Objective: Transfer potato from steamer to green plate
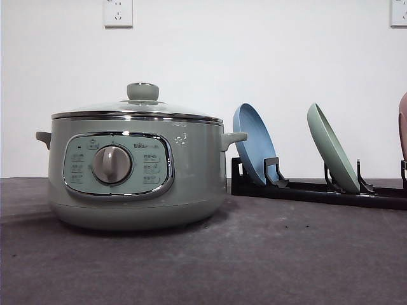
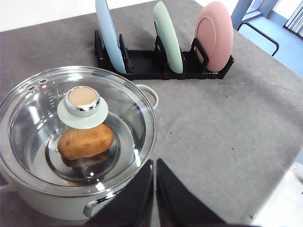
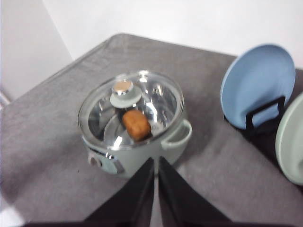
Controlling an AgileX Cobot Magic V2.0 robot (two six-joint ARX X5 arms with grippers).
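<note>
Glass lid (image 2: 42,123) covers the steamer (image 1: 133,171), potato (image 2: 85,142) inside; green plate (image 1: 332,149) stands in the rack (image 1: 318,189) at the steamer's 3 o'clock. Left gripper (image 2: 154,189) and right gripper (image 3: 156,189) look clenched, holding nothing

even indoor light, one soft view

bright glare streaked the steamer (image 2: 71,142) glass lid (image 2: 123,123) in the left wrist view; the right wrist view was slightly blurred throughout; in the front view the steamer cast a faint shadow on the table (image 1: 267,254).
</note>
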